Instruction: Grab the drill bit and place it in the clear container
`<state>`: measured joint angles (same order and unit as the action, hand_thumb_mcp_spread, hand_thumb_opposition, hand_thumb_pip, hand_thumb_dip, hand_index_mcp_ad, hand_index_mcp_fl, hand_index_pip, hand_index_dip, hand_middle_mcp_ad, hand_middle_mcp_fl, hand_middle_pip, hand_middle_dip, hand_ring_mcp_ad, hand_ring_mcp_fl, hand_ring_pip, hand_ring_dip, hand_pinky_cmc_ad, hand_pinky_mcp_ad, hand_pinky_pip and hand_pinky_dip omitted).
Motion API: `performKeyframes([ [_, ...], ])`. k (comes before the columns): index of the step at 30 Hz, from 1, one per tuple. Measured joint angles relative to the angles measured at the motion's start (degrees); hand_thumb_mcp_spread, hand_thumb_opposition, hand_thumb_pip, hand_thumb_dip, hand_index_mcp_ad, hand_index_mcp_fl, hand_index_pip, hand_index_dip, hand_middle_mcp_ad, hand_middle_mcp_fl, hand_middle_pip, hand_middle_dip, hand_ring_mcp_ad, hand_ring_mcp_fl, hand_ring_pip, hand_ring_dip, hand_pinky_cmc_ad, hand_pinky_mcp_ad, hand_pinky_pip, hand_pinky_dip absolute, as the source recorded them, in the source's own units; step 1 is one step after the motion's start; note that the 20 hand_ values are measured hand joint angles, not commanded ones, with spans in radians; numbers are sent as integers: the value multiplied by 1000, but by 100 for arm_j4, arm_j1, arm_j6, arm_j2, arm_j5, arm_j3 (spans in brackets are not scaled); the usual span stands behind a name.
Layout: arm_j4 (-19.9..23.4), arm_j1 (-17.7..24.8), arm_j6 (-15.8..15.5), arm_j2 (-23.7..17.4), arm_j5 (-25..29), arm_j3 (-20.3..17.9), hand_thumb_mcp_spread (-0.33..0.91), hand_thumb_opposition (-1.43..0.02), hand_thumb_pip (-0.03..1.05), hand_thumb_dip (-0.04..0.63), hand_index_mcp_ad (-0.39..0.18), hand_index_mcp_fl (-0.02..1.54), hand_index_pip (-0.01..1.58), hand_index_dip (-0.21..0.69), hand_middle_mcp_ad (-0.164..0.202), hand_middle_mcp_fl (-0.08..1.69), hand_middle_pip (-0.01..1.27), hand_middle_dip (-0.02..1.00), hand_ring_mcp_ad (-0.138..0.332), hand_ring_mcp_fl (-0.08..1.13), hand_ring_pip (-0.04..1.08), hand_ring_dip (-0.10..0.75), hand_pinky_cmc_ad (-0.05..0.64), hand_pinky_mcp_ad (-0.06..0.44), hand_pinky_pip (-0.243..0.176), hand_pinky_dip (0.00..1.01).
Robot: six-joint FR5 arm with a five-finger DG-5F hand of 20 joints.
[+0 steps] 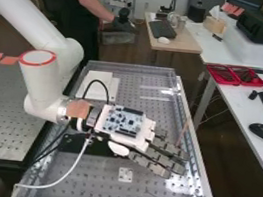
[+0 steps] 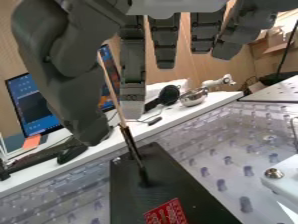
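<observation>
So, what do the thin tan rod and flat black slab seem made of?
The thin rod is a drill bit, so most likely metal, its even tan perhaps a coating. The slab seems smooth plastic or painted metal; its dark face fits both.

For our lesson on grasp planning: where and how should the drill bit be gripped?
Probably best pinched from the side on its tan upper shaft, thumb opposite fingers. The drill bit is long and slim and rises from the black block, dark end down, leaving that upper part exposed.
</observation>
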<state>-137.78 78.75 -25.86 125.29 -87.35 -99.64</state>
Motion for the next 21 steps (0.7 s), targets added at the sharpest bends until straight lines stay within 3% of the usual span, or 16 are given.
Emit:
performKeyframes([
  [15,17,-42,-217,126,-130,131,407,-883,668,239,0,136,1529,169,113,80,131,140,213,-17,63,-65,239,138,-110,188],
  [21,27,-70,-441,137,-253,185,429,-880,658,244,-3,161,1529,162,94,86,131,140,211,-17,63,-65,239,138,-106,188],
])
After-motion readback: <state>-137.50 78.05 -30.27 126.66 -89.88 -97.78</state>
